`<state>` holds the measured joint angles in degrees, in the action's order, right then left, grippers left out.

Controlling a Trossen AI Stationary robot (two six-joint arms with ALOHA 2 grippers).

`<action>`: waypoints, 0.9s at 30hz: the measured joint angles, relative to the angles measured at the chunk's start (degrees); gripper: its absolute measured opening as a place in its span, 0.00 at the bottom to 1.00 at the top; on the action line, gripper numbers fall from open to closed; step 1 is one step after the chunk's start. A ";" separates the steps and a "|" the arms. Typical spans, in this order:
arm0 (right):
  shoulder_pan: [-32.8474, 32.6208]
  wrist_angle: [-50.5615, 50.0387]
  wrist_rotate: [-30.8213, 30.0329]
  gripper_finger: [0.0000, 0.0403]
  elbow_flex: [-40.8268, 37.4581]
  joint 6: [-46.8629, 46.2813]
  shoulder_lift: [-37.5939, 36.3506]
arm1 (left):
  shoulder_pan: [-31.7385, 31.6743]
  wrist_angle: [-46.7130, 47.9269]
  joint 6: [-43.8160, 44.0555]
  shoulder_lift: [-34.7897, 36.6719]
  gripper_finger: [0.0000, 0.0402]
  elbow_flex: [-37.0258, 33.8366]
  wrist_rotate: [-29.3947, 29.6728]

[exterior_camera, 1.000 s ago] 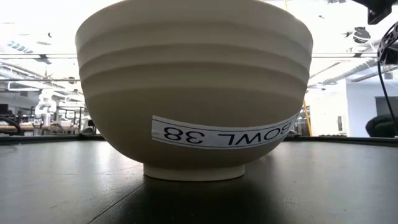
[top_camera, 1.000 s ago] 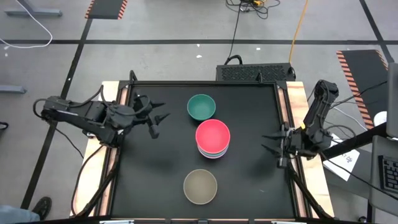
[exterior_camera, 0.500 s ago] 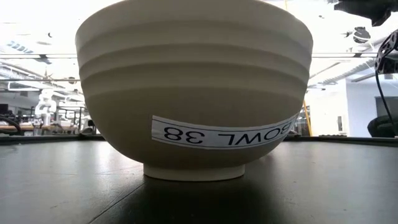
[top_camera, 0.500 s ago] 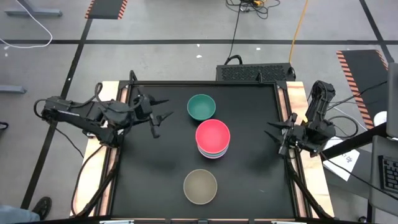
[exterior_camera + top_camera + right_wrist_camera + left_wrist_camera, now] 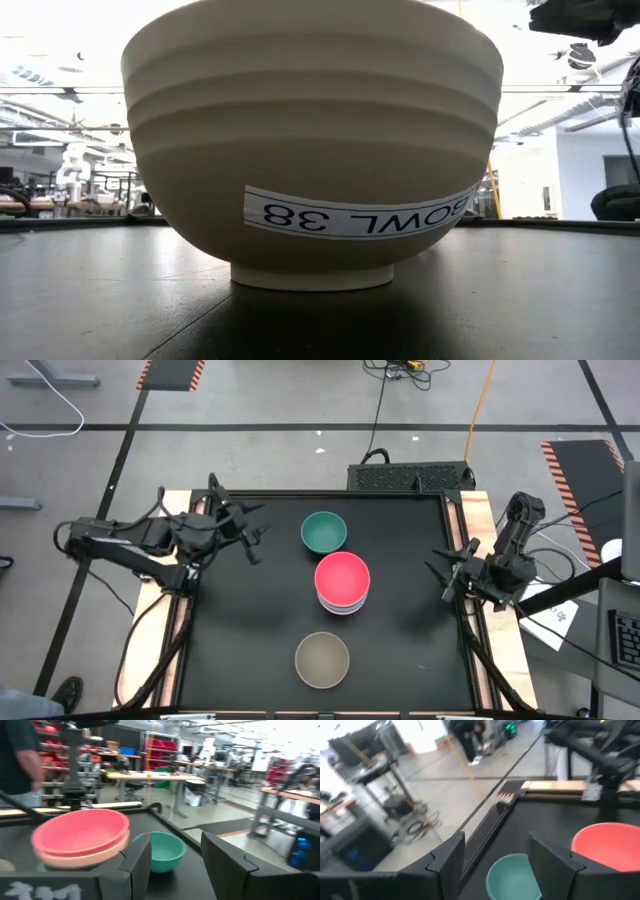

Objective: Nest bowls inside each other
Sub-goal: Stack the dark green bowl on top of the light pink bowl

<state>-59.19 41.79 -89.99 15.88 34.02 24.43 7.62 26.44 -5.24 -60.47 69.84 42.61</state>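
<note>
Sitting down the middle of the black tabletop (image 5: 230, 640) are three groups of bowls: a teal bowl (image 5: 324, 532) farthest back, a stack topped by a red-pink bowl (image 5: 342, 580) in the centre, and an olive-grey bowl (image 5: 322, 659) nearest the front. The left gripper (image 5: 250, 532) hovers left of the teal bowl, fingers apart and empty. The right gripper (image 5: 447, 572) hangs at the right edge, fingers apart, holding nothing.

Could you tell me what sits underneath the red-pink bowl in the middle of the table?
The red-pink bowl tops a stack; a peach-orange bowl nests directly beneath it, and a pale rim shows lower down. Any bowls deeper inside are covered.
</note>
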 joint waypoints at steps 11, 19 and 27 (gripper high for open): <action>5.60 2.22 0.10 0.41 7.51 9.01 -3.19 | -2.88 -3.36 2.06 0.20 0.53 -4.08 -16.29; 6.81 2.81 9.09 0.40 11.44 18.32 -4.59 | -3.24 -4.40 -0.87 0.44 0.53 -4.02 -17.12; 7.31 -13.07 8.78 0.39 19.30 17.76 -13.79 | -3.21 -5.75 -3.98 3.40 0.53 -4.02 -17.74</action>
<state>-51.88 28.72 -81.20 35.18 51.78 10.63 4.40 20.69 -9.22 -57.07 65.82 24.87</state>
